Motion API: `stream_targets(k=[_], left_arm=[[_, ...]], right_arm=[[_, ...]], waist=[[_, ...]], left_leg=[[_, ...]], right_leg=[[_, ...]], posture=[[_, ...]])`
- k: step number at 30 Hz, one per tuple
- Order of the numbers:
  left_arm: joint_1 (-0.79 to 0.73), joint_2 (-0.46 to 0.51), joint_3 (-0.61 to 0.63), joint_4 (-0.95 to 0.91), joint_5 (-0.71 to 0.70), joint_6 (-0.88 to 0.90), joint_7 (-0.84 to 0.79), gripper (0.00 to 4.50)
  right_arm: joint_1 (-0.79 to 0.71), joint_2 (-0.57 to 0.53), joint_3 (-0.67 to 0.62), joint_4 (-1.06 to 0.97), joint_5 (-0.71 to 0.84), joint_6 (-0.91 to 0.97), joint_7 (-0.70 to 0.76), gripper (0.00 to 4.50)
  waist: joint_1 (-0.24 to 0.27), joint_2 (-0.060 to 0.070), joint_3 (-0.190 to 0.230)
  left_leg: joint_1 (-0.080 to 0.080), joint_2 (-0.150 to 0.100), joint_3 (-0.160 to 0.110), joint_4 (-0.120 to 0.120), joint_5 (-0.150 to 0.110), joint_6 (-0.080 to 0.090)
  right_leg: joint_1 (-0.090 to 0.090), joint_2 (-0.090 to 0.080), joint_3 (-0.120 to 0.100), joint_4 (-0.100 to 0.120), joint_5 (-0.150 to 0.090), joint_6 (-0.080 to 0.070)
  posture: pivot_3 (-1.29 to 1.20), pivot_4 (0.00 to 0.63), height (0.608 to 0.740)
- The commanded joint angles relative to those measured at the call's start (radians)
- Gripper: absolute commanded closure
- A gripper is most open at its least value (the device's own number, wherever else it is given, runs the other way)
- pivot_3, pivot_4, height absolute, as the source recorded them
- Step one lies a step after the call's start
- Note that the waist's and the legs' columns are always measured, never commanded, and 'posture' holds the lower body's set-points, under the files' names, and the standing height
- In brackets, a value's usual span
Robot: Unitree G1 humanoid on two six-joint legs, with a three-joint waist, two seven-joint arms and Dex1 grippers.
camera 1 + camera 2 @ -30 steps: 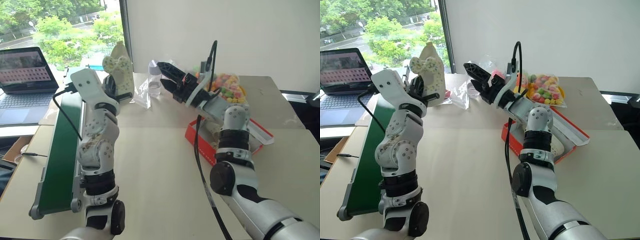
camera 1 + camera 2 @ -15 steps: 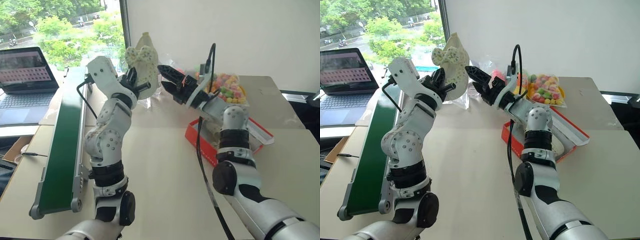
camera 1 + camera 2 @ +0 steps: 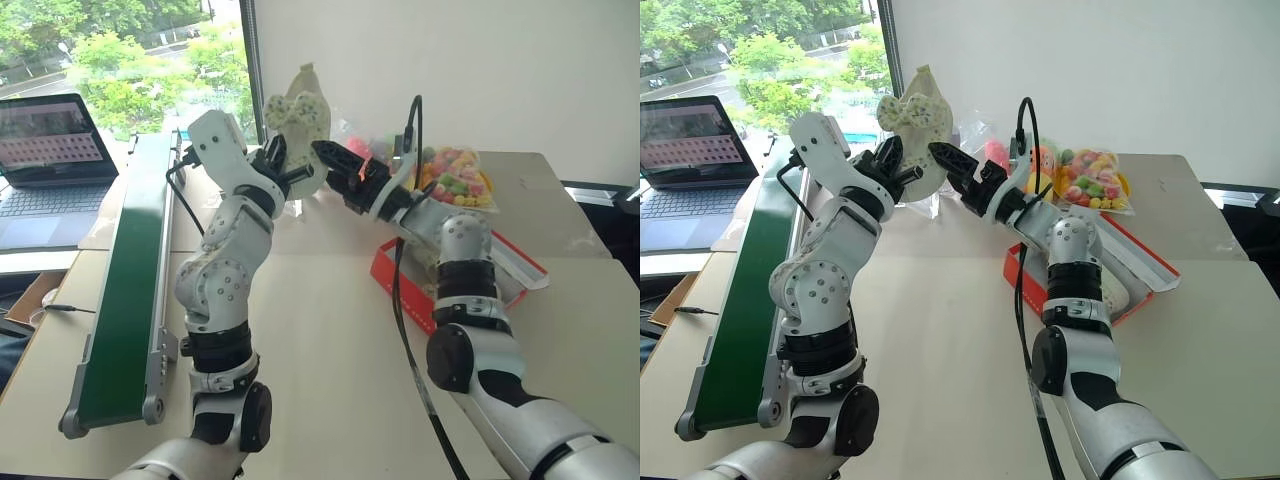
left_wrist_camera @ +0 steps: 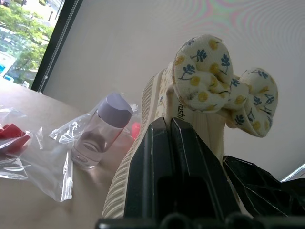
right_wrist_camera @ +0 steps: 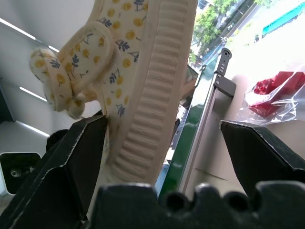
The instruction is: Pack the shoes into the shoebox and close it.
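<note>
Shoe [image 3: 300, 125]: cream, ribbed-edged sole, floral-print fabric bow with yellow dots and blue sprigs; standing toe-up in the air above the table's far side, being pinched at its lower part.

Shoebox [image 3: 398, 275]: red-orange, flat, lying open on the table at the right, white interior showing; contents not discernible behind the arm.

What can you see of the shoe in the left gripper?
The shoe is a small cream fabric one with a yellow and blue flower print, a matching bow on top and a ribbed pale sole edge. It is held upright in the air, clamped in the shut left gripper. The open right gripper straddles it, contact unclear.
</note>
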Motion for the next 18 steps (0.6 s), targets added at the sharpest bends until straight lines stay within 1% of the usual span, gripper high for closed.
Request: stream_targets(k=[1, 4, 8, 11, 12, 14, 16, 18], left_arm=[[-0.032, -0.038, -0.033, -0.041, -0.024, -0.003, 0.000, 4.48], [-0.027, -0.038, -0.039, -0.040, -0.027, -0.002, 0.002, 4.48], [-0.014, -0.034, -0.044, -0.040, -0.039, 0.024, -0.002, 4.50], [-0.007, -0.027, -0.042, -0.036, -0.052, 0.061, -0.008, 4.50], [-0.004, -0.023, -0.040, -0.032, -0.054, 0.073, -0.010, 4.50], [0.005, -0.020, -0.031, -0.027, -0.066, 0.095, -0.012, 4.50], [0.015, -0.007, -0.025, -0.028, -0.074, 0.113, -0.016, 4.50], [0.023, 0.007, -0.021, -0.034, -0.078, 0.127, -0.020, 4.50]], right_arm=[[-0.016, -0.005, 0.012, -0.013, -0.007, -0.023, 0.023, 0.00], [-0.022, -0.003, 0.011, -0.007, -0.014, -0.027, 0.027, 0.00], [-0.033, -0.001, -0.004, -0.004, -0.005, -0.035, 0.022, 1.00], [-0.039, -0.004, -0.005, -0.009, -0.002, -0.035, 0.022, 2.11], [-0.042, -0.006, -0.006, -0.007, -0.002, -0.037, 0.022, 2.33], [-0.047, -0.010, -0.010, -0.008, -0.002, -0.038, 0.021, 3.06], [-0.050, -0.015, -0.012, -0.010, -0.003, -0.039, 0.016, 3.57], [-0.054, -0.021, -0.012, -0.012, -0.005, -0.039, 0.012, 3.75]], waist=[[0.000, 0.000, 0.000], [0.000, 0.000, 0.000], [0.000, 0.000, 0.000], [0.000, 0.000, 0.000], [0.001, 0.000, 0.000], [0.001, 0.000, 0.000], [0.000, 0.000, 0.000], [-0.002, 0.000, 0.000]], left_leg=[[0.000, 0.000, 0.000, 0.000, 0.000, 0.000], [0.000, 0.000, 0.000, 0.000, 0.000, 0.000], [0.000, 0.000, 0.000, 0.000, 0.000, 0.000], [0.000, 0.000, 0.000, 0.000, 0.000, 0.000], [0.000, 0.000, 0.000, 0.000, 0.000, 0.000], [0.000, 0.000, 0.000, 0.000, 0.000, 0.000], [0.000, 0.000, 0.000, 0.000, 0.000, 0.000], [0.000, 0.000, 0.000, 0.000, 0.000, 0.000]], right_leg=[[0.000, 0.000, 0.000, 0.000, 0.000, 0.000], [0.000, 0.000, 0.000, 0.000, 0.000, 0.000], [0.000, 0.000, 0.000, 0.000, 0.000, 0.000], [0.000, 0.000, 0.000, 0.000, 0.000, 0.000], [0.000, 0.000, 0.000, 0.000, 0.000, 0.000], [0.000, 0.000, 0.000, 0.000, 0.000, 0.000], [0.000, 0.000, 0.000, 0.000, 0.000, 0.000], [0.000, 0.000, 0.000, 0.000, 0.000, 0.000]], posture=[[0.00, 0.150, 0.740], [0.00, 0.150, 0.740], [0.00, 0.150, 0.740], [0.00, 0.150, 0.740], [0.00, 0.150, 0.740], [0.00, 0.150, 0.740], [0.00, 0.150, 0.740], [0.00, 0.150, 0.740]])
